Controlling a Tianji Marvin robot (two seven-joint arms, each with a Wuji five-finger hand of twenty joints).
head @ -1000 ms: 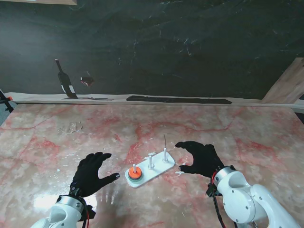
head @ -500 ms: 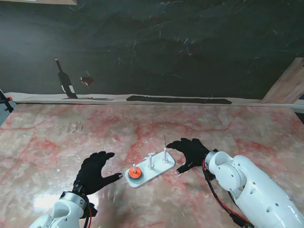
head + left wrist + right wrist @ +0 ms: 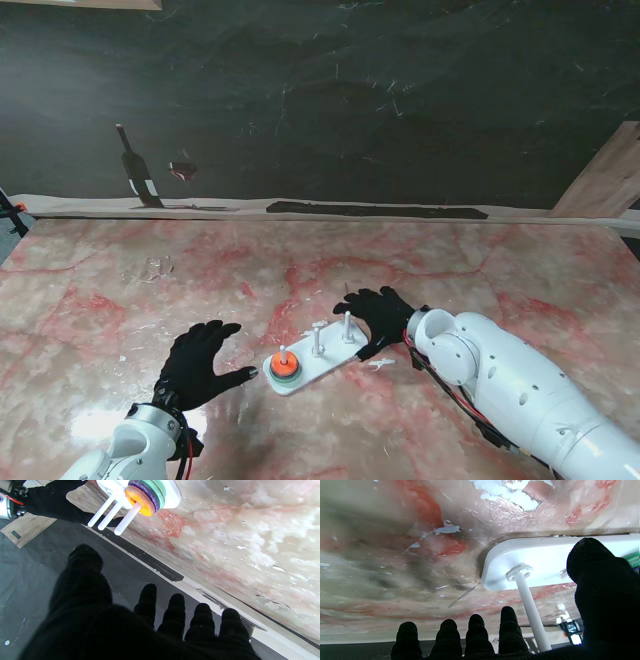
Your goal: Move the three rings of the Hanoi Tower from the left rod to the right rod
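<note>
Rings (image 3: 283,367) stacked on the left rod of the white base (image 3: 330,362), mid-table (image 3: 480,270), bare marble all round. Right hand (image 3: 378,316) beside the right rod (image 3: 347,327), fingers (image 3: 508,627) spread, holding nothing. Left hand (image 3: 196,363) near the base's left end, fingers splayed, empty.

I see a pink marble table (image 3: 520,270), a wine bottle (image 3: 134,168) and glass (image 3: 183,167) pictured on the dark backdrop (image 3: 380,100), a wooden board (image 3: 612,175) far right.
</note>
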